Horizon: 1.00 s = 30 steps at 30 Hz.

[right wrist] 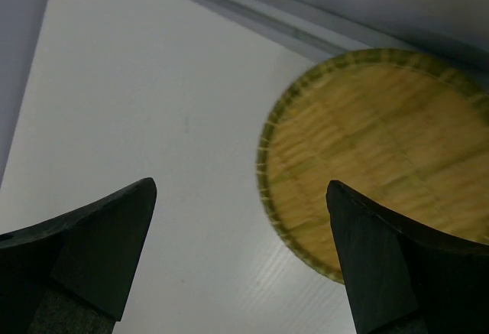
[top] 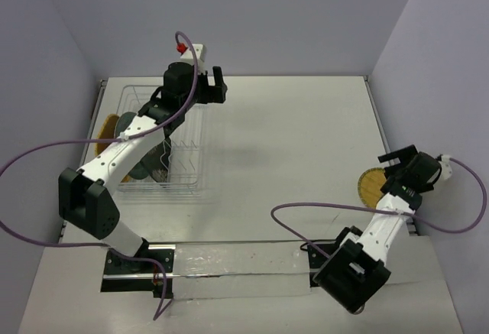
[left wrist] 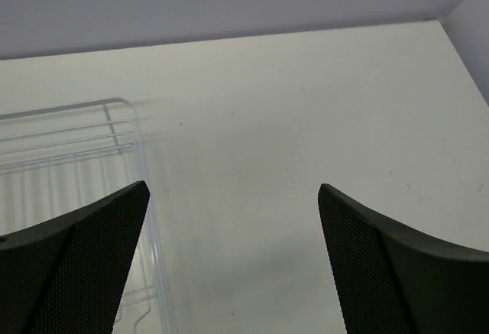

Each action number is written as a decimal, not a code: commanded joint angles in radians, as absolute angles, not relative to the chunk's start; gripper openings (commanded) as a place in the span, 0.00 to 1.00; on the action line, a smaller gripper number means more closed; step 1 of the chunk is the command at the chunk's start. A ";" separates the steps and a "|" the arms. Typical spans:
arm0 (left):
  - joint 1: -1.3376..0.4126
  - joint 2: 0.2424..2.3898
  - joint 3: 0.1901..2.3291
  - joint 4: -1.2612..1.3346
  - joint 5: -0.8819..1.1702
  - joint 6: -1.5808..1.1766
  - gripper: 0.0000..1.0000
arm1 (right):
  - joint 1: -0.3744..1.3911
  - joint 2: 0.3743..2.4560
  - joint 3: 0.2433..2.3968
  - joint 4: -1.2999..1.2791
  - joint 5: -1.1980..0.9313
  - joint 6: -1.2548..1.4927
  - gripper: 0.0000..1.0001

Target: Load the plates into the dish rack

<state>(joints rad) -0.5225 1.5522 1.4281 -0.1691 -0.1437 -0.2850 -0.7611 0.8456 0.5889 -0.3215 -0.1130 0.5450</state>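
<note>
A small round yellow-tan plate (top: 372,186) (right wrist: 382,158), woven and with a greenish rim, lies flat on the white worktop (top: 290,143) close to its right edge. It is the one plate lying away from the rack. Being round, it has no long axis, so any stretch of rim offers the same hold.

The right pincer (top: 399,164) (right wrist: 241,189) hangs over the plate's outer, right-hand side. Its fingers are spread wide apart and hold nothing. In the right wrist view the plate sits ahead and off toward the right-hand finger. Its left rim shows in the gap between the fingers, and the rest runs on behind that finger. The pincer is therefore not centred on the rim. In my judgement it needs to shift across toward the plate and come down before it can take the edge.

The dish rack (top: 191,162) (left wrist: 76,143) stands well apart, on the left side of the worktop. A tan plate (top: 107,129) shows at its left side. Darker plates (top: 145,172) sit among the wires under the left arm, too hidden to tell how they stand.

The left pincer (top: 218,85) (left wrist: 233,189) hangs above the rack's far right corner, fingers wide apart and empty, looking down on bare worktop. The right arm is much the nearer to the lone plate, and the rack lies to its left across the worktop.
</note>
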 commanded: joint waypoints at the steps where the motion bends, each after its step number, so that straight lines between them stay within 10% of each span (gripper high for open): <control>1: -0.502 1.594 1.466 -0.009 0.056 -0.239 0.99 | -0.897 0.737 0.530 -0.434 -0.038 0.525 1.00; 30: -0.400 1.830 1.626 -0.035 0.296 -0.273 0.99 | -1.104 0.969 0.355 -0.257 -0.061 0.666 0.97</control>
